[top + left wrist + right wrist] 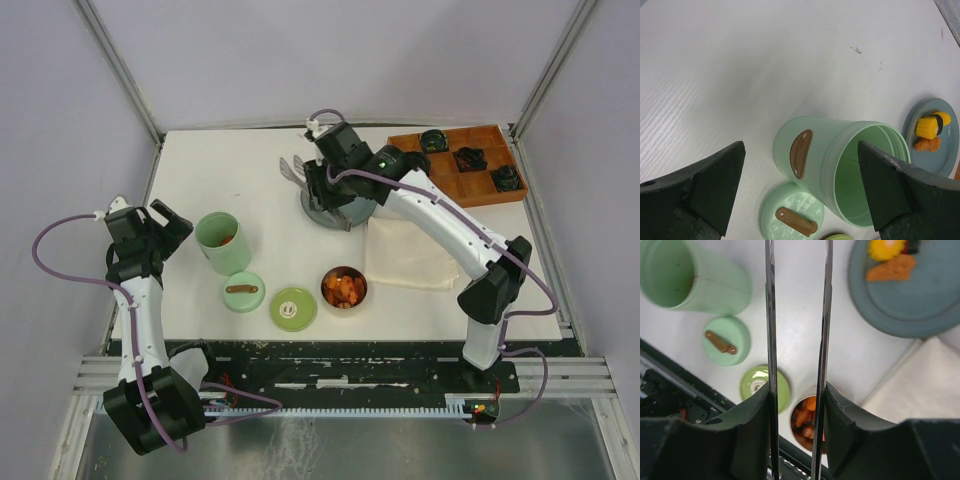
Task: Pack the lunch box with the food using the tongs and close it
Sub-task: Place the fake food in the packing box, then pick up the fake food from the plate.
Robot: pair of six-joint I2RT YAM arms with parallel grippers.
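left arm folded, left gripper gaping | right arm reaching forward — right gripper pinching tongs

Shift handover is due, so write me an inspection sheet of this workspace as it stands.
Surface: white table, a few faint marks.
Job's things: mint canister upright, open; flat lid and lime-green lid lie on the table; steel bowl holds orange and red food, more of it on the grey-blue plate; tongs held.
Clutter: cream cloth; wooden tray with dark objects.
Grippers: left gripper open, empty, near the canister; right gripper fingers shut on the tongs, by the plate.
Cables: purple cables loop along both arms.
Surroundings: white walls, metal frame posts; black rail with wiring along the table's front edge, grey floor beyond.
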